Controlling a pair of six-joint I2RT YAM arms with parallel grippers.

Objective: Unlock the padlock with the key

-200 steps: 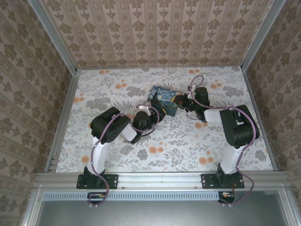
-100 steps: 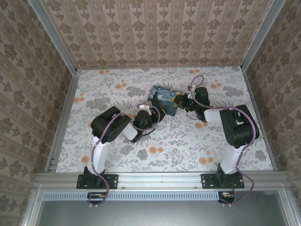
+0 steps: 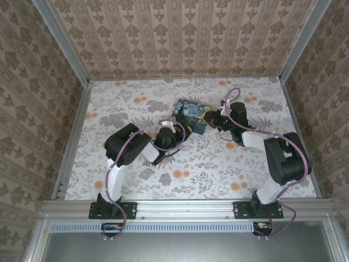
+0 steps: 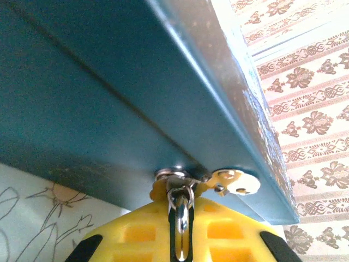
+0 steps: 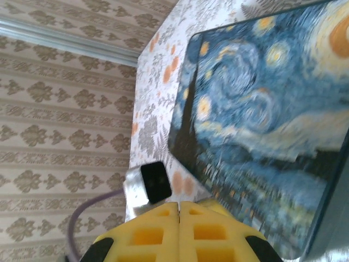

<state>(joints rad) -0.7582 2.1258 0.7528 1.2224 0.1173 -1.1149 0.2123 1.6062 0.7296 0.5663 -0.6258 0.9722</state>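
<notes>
The blue-and-yellow painted tin box [image 3: 189, 111] lies mid-table. My left gripper [image 3: 175, 131] presses against its near-left side. In the left wrist view the yellow fingers [image 4: 131, 240] are shut [image 4: 181, 207] on a thin silvery shackle [image 4: 182, 217] of the padlock, which hangs from the box's metal latch [image 4: 173, 176]. The padlock's teal body is hidden between the fingers. My right gripper [image 3: 211, 118] sits at the box's right corner. Its fingers are shut tight together [image 5: 179, 206] beside the painted lid [image 5: 262, 120]. The key is hidden.
A pale round tab [image 4: 235, 182] sticks out next to the latch on the teal box wall [image 4: 109, 82]. The left wrist's camera housing [image 5: 150, 183] sits close in front of the right fingers. Patterned walls enclose the floral table [image 3: 136, 98].
The right arm's elbow has swung out to the right while its gripper stays at the box's corner. The left gripper closed its fingers, staying in about the same place.
</notes>
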